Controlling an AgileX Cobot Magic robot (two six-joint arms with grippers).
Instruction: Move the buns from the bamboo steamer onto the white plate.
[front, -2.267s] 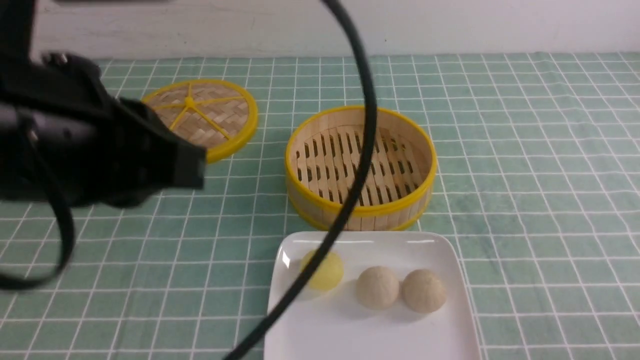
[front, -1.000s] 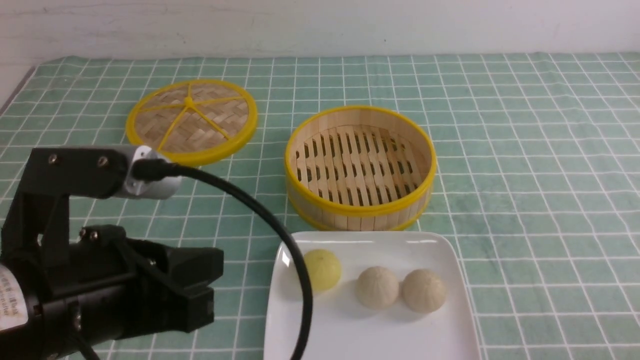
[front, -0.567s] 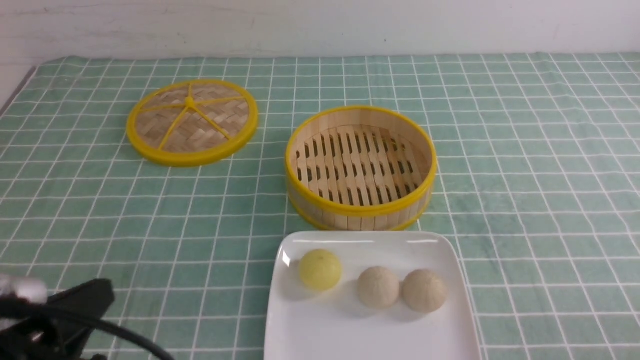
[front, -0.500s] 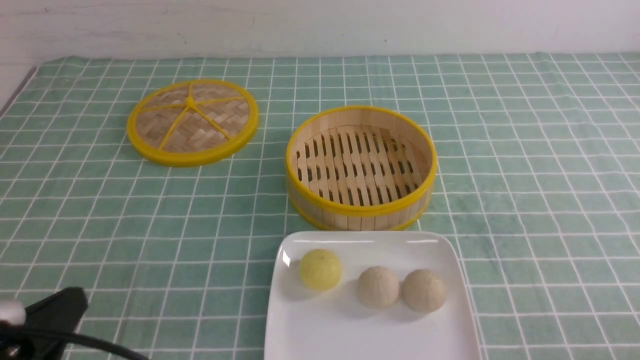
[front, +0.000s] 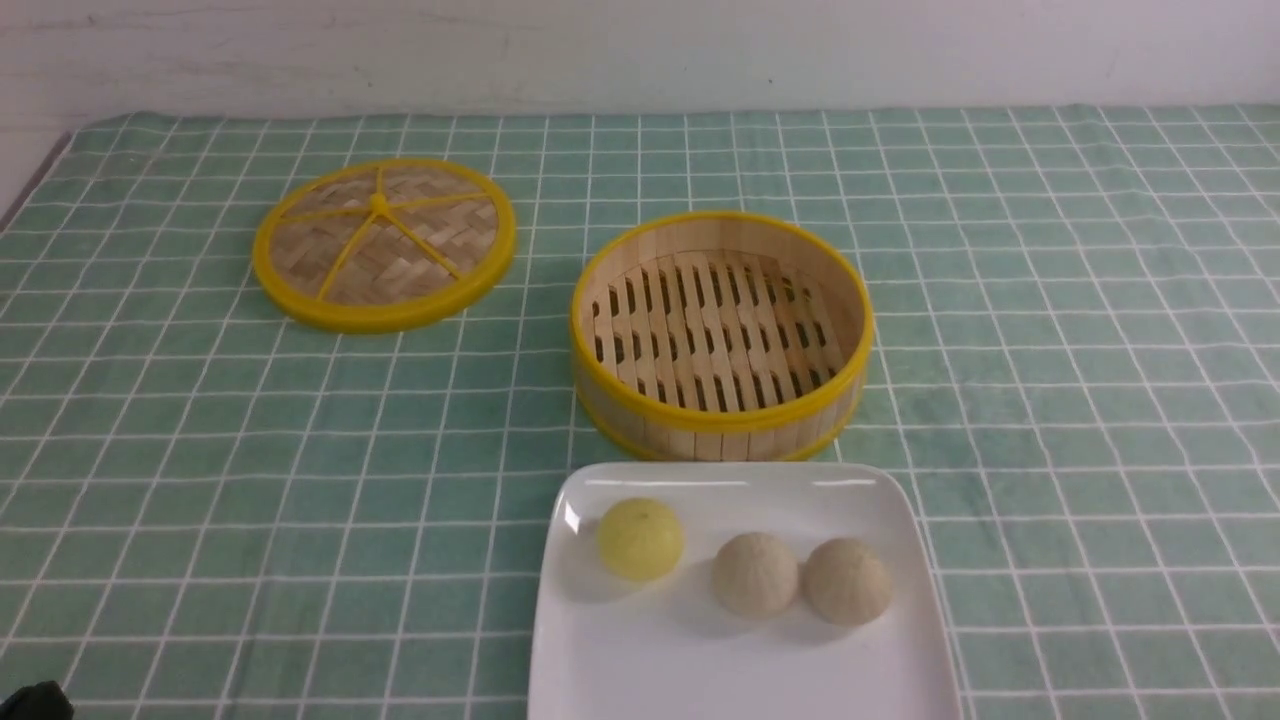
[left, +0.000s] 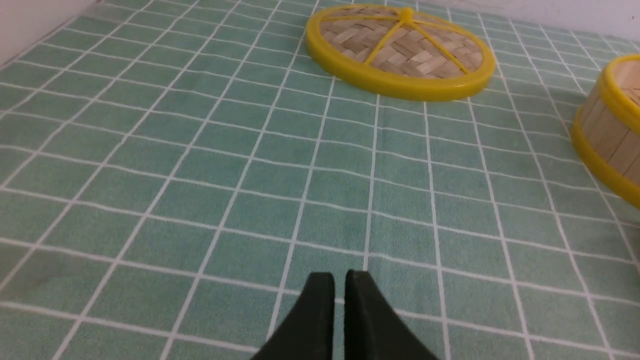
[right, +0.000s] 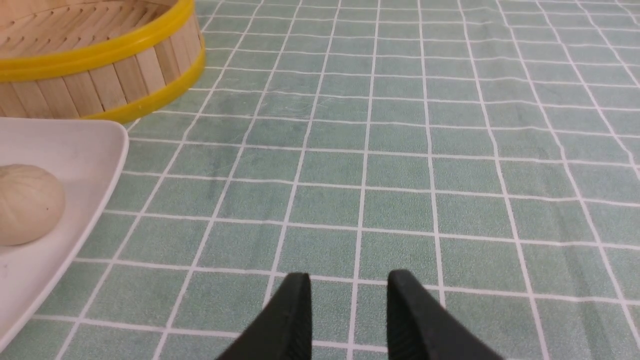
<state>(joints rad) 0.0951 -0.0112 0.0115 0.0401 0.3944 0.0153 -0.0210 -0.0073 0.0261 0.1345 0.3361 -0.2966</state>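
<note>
At the upper left of the front view lay the woven lid (front: 383, 243). Centrally, the bamboo steamer (front: 722, 415) was seen emptied. Below it, on the white plate (front: 740, 672), the buns (front: 640, 539) (front: 755, 573) and a yellow ball (front: 848, 581) were lined up. The left gripper (left: 339, 285) was seen slightly parted, nothing held; the right gripper (right: 348, 290) moderately parted, likewise empty. The task was judged finished; both arms were best parked clear of the plate.

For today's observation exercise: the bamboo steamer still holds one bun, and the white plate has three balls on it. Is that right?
Not quite. The front view shows the bamboo steamer empty, only its slatted floor visible. The white plate does have three balls on it.
</note>
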